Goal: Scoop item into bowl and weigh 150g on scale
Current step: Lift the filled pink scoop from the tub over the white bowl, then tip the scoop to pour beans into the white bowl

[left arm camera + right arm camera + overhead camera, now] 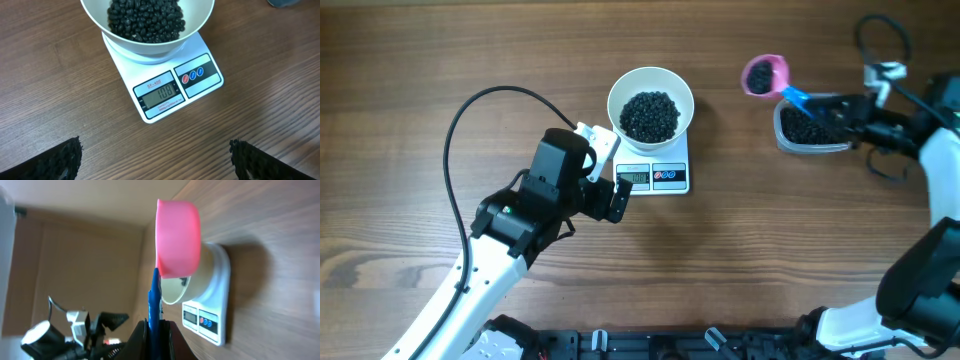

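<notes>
Right gripper (832, 106) clamped on scoop (777, 66) handle; its fingers are cut off at the wrist view's bottom edge. Scoop held beside tub (779, 130). Left gripper (610, 195) spread wide, empty, just before scale (655, 176). Bowl (617, 96) of beans (650, 115) sits on scale. Display (160, 92) last digit unclear.

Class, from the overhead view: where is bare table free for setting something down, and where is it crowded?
Free: the wood between scale and clear tub; the near stretch from scale to right arm; the far-left corner beyond the cable. Crowded: left arm beside scale and bowl; pink scoop, tub and right arm together.
</notes>
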